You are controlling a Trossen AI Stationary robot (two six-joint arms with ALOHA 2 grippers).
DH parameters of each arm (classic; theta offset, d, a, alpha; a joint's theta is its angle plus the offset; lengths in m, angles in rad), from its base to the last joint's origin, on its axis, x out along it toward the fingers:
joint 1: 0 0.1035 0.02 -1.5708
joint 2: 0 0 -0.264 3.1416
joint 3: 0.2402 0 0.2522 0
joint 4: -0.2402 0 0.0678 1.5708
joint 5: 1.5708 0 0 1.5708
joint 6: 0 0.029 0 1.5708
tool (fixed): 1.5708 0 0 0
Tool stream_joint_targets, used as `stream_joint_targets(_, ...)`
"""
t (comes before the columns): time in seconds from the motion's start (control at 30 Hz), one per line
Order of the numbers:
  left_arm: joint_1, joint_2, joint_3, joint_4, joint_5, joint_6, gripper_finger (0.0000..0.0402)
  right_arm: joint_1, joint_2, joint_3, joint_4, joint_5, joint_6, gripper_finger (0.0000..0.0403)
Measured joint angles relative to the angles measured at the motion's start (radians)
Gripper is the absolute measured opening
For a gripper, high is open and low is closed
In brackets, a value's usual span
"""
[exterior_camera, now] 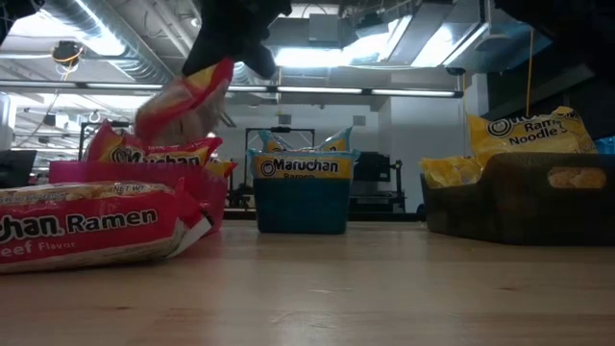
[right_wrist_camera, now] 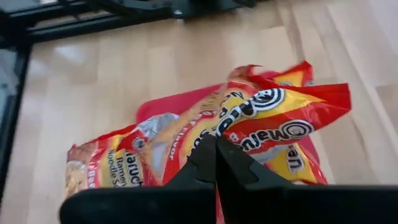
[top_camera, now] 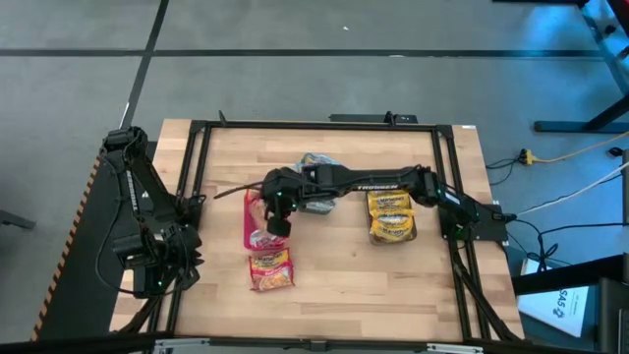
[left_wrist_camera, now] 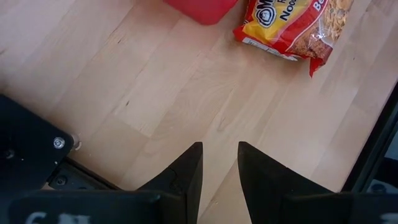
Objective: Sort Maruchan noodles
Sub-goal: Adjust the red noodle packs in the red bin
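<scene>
Nearest the low camera lies a red packet flat on the tabletop, its "Ramen" lettering filling the left of that view. From above, the same red packet sits on the bare wood just in front of the pink bin, and the left wrist view catches it beside a corner of that bin.

At the left edge of the tabletop the left arm waits, folded, its claw low by the frame rail; in its own view the left claw shows its fingers a little apart, pinching nothing, with only wood between them.

Next comes the pink bin, already holding red packets. Over it hangs the right claw, pressed together on the edge of another red packet, which dangles tilted in the air above the bin (the low view shows its lower end reaching down to the packets below). The right wrist view has the right claw shut on this crumpled red wrapper, with the bin's red packets underneath.

Behind, near the middle, stands the teal bin with blue packets; from above it is mostly hidden by the right arm. Farther right, the grey bin holds yellow packets, seen from above as a yellow stack.
</scene>
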Motion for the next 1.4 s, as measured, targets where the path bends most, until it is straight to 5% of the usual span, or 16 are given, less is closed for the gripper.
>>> stream_joint_targets(0.63,0.0,0.0,0.0,0.009,0.0,-0.001,0.0095,-0.08,0.0,0.0,0.003,-0.3,-0.421,0.0)
stream_joint_targets(1.4,0.001,0.0,0.0,0.008,0.0,-0.001,0.0095,-0.138,0.037,0.0,-0.002,-0.424,-0.736,0.0)
